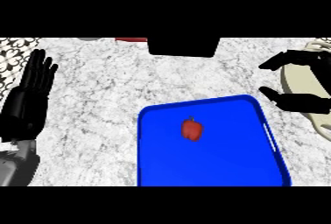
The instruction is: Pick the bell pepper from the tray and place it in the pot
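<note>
**Bell pepper untouched on the tray, right hand well off to the side**

Bell pepper lies small and red a little left of the middle of the blue tray, which fills the lower centre of the frame on the marbled bench. Nothing touches it.

The right hand sits at the right edge, over the cream-coloured pot, which is cut off by that edge. Its fingers and thumb are spread apart in an open curve and hold nothing. The left hand rests open at the upper left, fingers straight and pointing up.

**What could go wrong**

- The pepper is small against the hand, so a reach that lands slightly off could nudge it across the smooth tray instead of closing round it. Its rounded, lobed body would probably roll or skid.
- The tray has a raised rim. A low approach from the right could catch that edge and shift the whole tray, pepper included.
- Only part of the pot shows, so its depth and the far side of its opening cannot be judged. A release too near its left rim might let the pepper bounce back onto the bench.
- A black block stands at the top centre, clear of the likely path.

**Writing**

No brand, label or lettering can be read anywhere.
</note>
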`<state>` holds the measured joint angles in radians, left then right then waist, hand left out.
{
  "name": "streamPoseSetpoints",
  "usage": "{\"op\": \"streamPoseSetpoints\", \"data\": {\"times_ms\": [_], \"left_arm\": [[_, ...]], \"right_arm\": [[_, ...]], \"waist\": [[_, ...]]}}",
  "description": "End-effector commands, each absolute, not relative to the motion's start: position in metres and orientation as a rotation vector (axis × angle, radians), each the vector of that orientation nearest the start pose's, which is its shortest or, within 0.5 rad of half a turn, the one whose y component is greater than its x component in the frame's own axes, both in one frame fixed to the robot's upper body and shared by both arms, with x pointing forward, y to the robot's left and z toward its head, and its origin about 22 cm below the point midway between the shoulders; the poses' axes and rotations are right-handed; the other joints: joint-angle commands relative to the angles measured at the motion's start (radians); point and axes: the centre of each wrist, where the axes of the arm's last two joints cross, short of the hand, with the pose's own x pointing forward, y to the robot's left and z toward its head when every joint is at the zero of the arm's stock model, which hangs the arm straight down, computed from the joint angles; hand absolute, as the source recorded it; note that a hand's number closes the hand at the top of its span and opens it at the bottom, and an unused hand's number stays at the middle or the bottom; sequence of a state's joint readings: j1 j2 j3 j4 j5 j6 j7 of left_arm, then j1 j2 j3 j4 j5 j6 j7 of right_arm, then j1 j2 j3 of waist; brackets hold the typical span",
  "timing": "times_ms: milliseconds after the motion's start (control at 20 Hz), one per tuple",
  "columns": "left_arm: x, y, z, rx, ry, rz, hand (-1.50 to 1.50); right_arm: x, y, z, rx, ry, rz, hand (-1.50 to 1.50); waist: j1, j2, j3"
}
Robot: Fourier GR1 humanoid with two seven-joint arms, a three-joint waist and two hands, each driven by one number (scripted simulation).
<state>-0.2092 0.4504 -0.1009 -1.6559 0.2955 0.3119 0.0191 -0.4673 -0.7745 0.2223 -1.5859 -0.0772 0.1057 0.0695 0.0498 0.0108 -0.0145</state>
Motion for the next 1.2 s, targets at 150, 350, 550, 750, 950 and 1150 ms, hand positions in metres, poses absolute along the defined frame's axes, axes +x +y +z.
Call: {"op": "streamPoseSetpoints", "data": {"times_ms": [150, 350, 550, 750, 950, 1150], "left_arm": [[0.299, 0.271, 0.095, 0.093, -1.783, 0.026, 0.0], [0.29, 0.272, 0.075, 0.076, -1.744, 0.017, 0.0], [0.303, 0.261, 0.077, 0.1, -1.777, 0.038, 0.0], [0.299, 0.256, 0.071, 0.101, -1.762, 0.017, 0.0], [0.312, 0.267, 0.087, 0.099, -1.767, 0.046, 0.0], [0.301, 0.253, 0.077, 0.092, -1.773, 0.029, 0.0]], "right_arm": [[0.325, -0.241, 0.202, -0.366, -1.627, 1.436, -1.5], [0.33, -0.208, 0.221, -0.423, -1.55, 1.591, -1.5], [0.322, -0.164, 0.226, -0.514, -1.352, 1.764, -1.5], [0.321, -0.128, 0.216, -0.531, -1.166, 1.894, -1.5], [0.315, -0.085, 0.223, -0.546, -1.121, 1.927, -1.5], [0.316, -0.061, 0.185, -0.558, -0.983, 1.942, -1.5]], "waist": [[-0.023, -0.003, 0.013], [-0.025, -0.009, 0.012], [-0.032, -0.011, 0.011], [-0.031, -0.011, 0.012], [-0.04, -0.013, 0.013], [-0.038, -0.012, 0.014]]}}
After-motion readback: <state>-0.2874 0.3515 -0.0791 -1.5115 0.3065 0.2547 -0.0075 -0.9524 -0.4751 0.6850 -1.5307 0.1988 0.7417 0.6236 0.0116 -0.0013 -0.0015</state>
